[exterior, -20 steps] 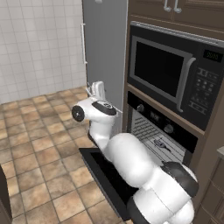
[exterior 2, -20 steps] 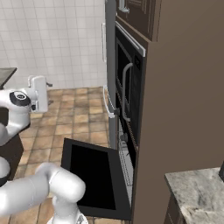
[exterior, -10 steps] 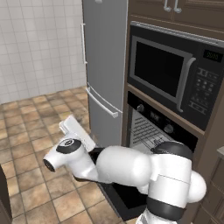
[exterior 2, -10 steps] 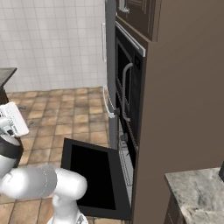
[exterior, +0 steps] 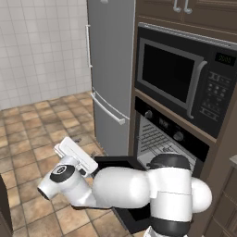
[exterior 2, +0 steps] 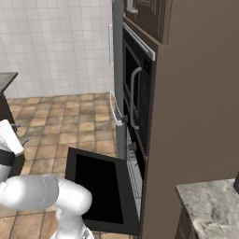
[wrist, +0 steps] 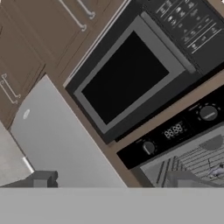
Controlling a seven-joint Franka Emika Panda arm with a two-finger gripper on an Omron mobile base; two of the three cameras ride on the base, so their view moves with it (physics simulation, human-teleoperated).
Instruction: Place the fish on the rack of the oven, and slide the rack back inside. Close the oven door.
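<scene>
Tool [wrist: 113, 181] of the white robot arm, seen from its own camera: two small dark finger tips stand wide apart with nothing between them, so it is open and empty. It points up towards a brown wall of kitchen units. Straight ahead of it is a black microwave with a keypad [wrist: 127, 78]. Just below that, towards the tool's right finger, is the built-in black wall oven with round knobs and a small digital display [wrist: 175, 130]. The flat silver-grey wire rack [wrist: 199, 162] sits in the oven's open cavity, beyond the right finger tip. Ahead of the left finger tip is a tall grey refrigerator [wrist: 57, 140]. From the right base camera, the wide black glass-fronted oven door [exterior 2: 100, 186] hangs dropped open over the brown tiled floor [exterior 2: 70, 126]. The fish cannot be made out clearly.
</scene>
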